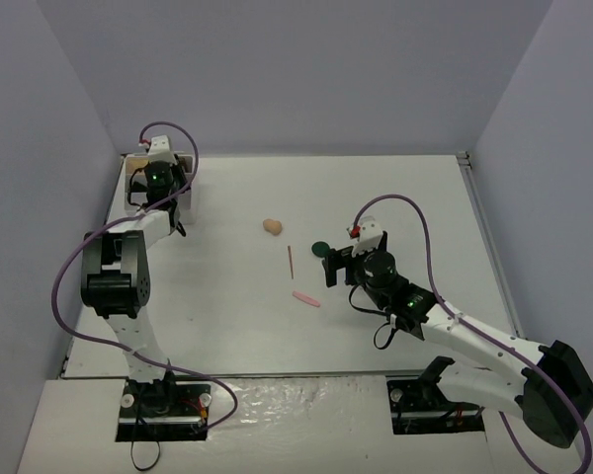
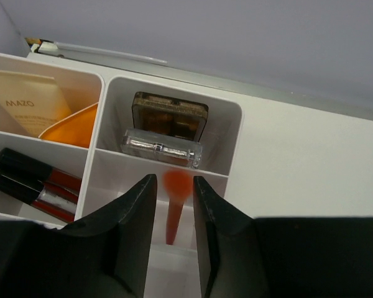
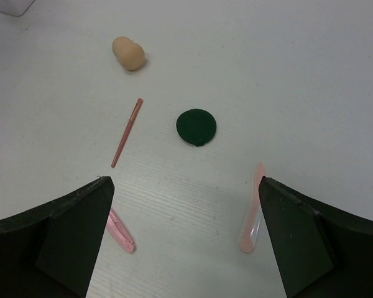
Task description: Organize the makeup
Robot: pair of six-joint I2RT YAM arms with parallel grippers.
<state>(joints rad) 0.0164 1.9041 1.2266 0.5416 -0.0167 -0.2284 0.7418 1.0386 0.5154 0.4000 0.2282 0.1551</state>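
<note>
Left hand (image 2: 174, 186) hangs over the white box (image 2: 236, 118) at the far left corner of the surface (image 2: 311, 161), pointing into the near right compartment. Its jaws are narrowly parted. An orange-red stick (image 2: 173, 217) shows blurred in the gap with daylight on both sides, so it looks loose rather than pinched; likely let go here because this cell is the one for thin sticks. The sorting is by kind: a brown palette and a clear case stand on edge in the far right cell, a beige tube (image 2: 31, 105) and an orange tube (image 2: 74, 127) share the far left, and dark-red sticks (image 2: 37, 180) lie side by side in the near left. Right hand (image 3: 185, 183) hovers well above the loose remainder mid-surface, jaws spread wide and holding nothing, probably lined up for a pick. A pink stick (image 3: 252, 211) lies just beside its right finger and a second pink stick (image 3: 119, 230) by the left. Beyond lie the green compact (image 3: 196, 127), a dark-red pencil (image 3: 126, 132) and the sponge (image 3: 128, 53), all apart from one another. Task judged well along, with five pieces left outside the box.
</note>
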